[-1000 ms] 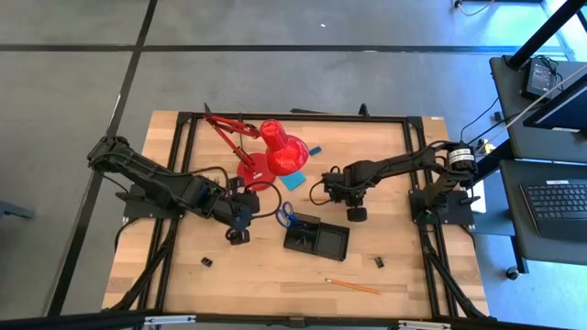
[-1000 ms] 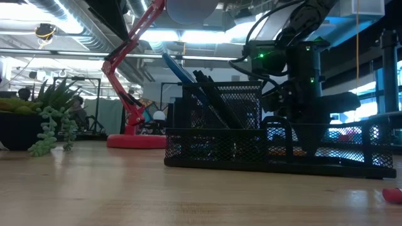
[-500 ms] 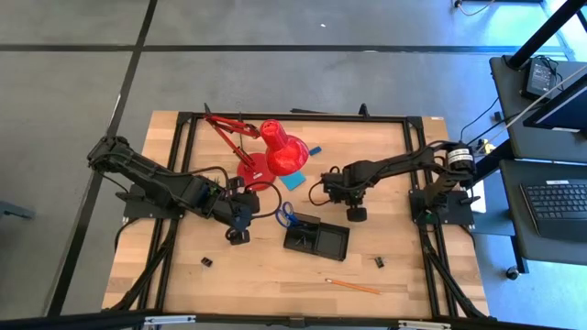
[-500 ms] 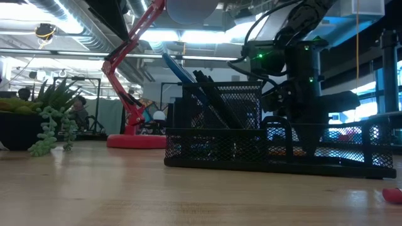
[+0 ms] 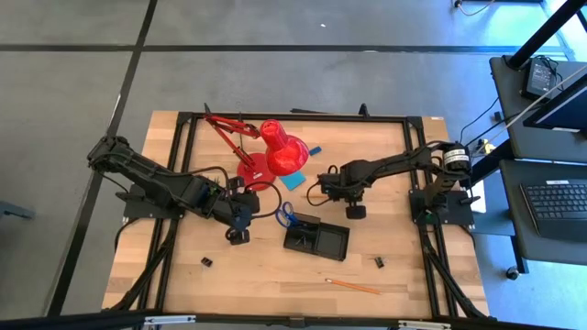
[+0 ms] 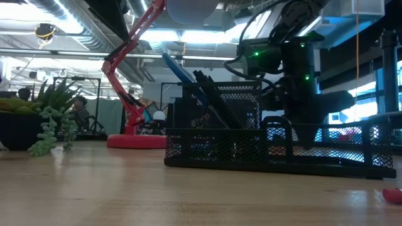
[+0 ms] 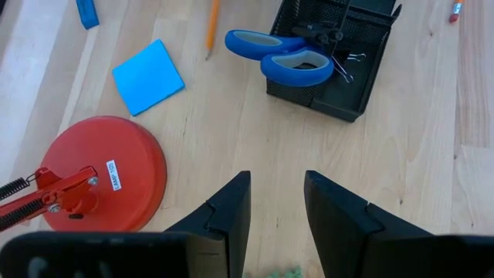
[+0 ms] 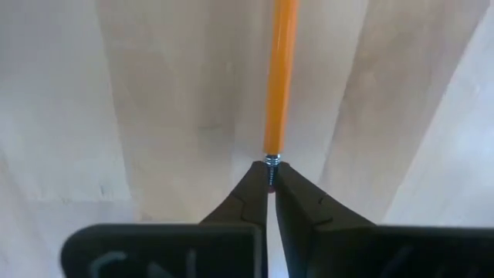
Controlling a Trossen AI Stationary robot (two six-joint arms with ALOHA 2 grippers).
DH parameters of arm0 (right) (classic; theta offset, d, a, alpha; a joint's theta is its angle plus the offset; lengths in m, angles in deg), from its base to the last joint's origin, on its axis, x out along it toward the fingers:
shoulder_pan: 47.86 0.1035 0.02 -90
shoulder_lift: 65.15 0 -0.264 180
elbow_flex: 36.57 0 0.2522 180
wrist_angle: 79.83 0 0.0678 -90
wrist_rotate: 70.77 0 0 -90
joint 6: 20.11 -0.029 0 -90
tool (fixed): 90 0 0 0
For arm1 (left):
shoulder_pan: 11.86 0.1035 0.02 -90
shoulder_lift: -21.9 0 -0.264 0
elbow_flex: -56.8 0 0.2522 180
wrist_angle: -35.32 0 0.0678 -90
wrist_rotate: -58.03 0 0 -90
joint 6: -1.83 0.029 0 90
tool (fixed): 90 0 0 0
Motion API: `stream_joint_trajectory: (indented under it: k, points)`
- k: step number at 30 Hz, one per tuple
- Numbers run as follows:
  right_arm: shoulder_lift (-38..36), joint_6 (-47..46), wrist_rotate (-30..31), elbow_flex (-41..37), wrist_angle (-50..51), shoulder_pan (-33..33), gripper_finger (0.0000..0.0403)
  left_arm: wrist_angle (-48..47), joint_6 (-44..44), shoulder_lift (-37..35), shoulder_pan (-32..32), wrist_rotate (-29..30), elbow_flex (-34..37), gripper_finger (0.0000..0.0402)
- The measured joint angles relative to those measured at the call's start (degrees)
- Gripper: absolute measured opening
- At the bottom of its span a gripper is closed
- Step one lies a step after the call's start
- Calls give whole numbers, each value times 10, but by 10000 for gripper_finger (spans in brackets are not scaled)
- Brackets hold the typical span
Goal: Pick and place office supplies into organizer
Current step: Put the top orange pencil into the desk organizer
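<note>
While pinched — pencil (image 8: 278, 77) beside lamp (image 5: 280, 147)

Even overhead light fell on the table (image 5: 183, 275), bright and soft, with only short shadows under the arms. In the low view, ceiling strip lights (image 6: 188, 34) glared and the room behind was washed bluish (the near table surface was blurred). The right wrist view was soft close-up; the left wrist view was sharp.
</note>
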Motion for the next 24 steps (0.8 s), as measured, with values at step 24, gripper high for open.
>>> stream_joint_trajectory:
  k: [24]
  points:
    - [-171,-35,2,2,76,0,15,0,0,0,0,0,0,116]
